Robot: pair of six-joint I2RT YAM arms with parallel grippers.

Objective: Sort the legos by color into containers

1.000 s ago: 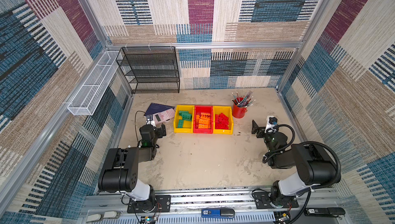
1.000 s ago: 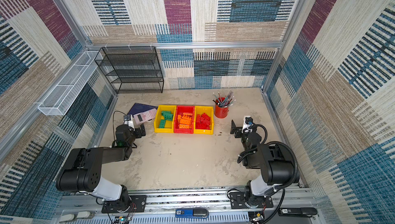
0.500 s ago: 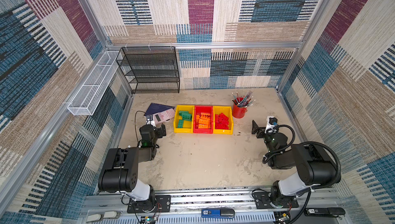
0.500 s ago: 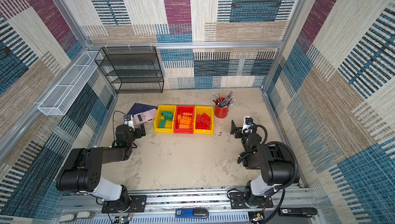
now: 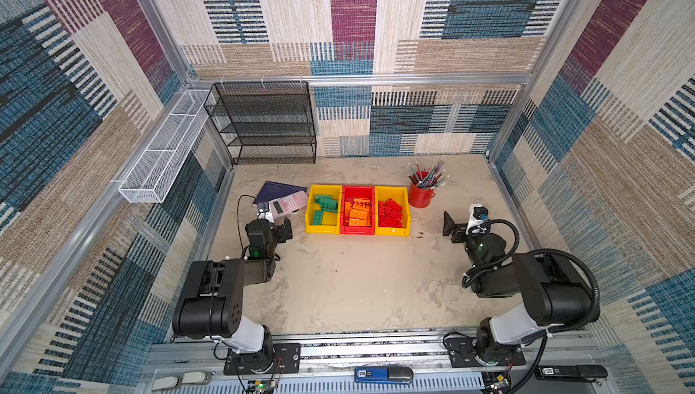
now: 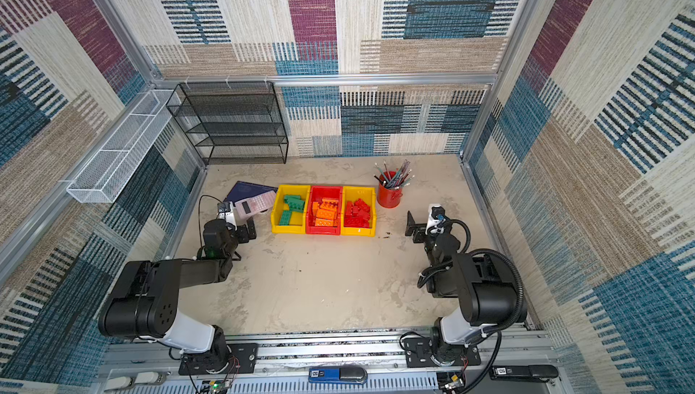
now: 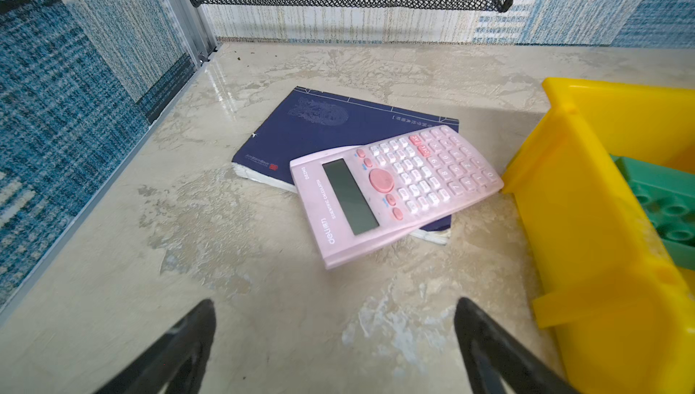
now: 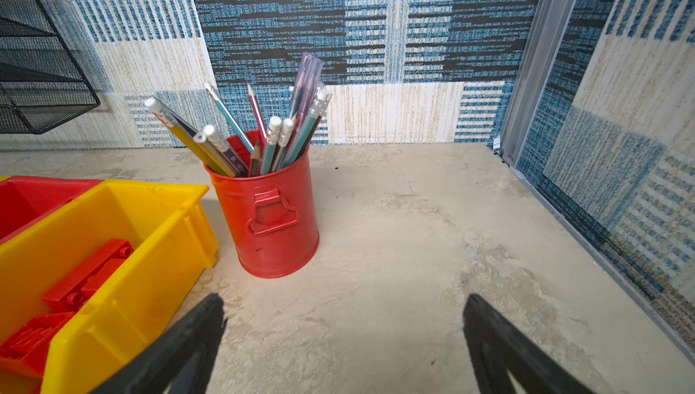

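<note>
Sorting cell seen from above: a beige mottled table (image 5: 357, 290) enclosed by patterned walls, with a black mesh shelf (image 5: 263, 121) standing at its far left edge and a white wire basket (image 5: 161, 155) fixed to the left wall. The left arm (image 5: 218, 290) and the right arm (image 5: 545, 290) rise from the near rail and lie folded low at either side. Three containers stand side by side, touching, in the far middle of the table: left yellow container (image 5: 323, 229), red container (image 5: 357, 230), right yellow container (image 5: 392, 231). A dark blue notebook (image 5: 274, 191) lies flat to the left of the row, and a pink calculator (image 5: 289, 202) rests askew on it, its corner just beside the left yellow container. The left gripper (image 7: 334, 301) hovers over bare table on the near side of the calculator, jaws spread wide with nothing between them; the right gripper (image 8: 344, 296) hovers over bare table near and to the right of a red pencil cup (image 5: 420, 196), jaws likewise spread wide and holding nothing. The cup stands upright just right of the right yellow container. All legos lie inside the containers: green legos (image 5: 324, 204) in the left yellow one, orange legos (image 5: 359, 213) in the red one, red legos (image 5: 391, 212) in the right yellow one
</note>
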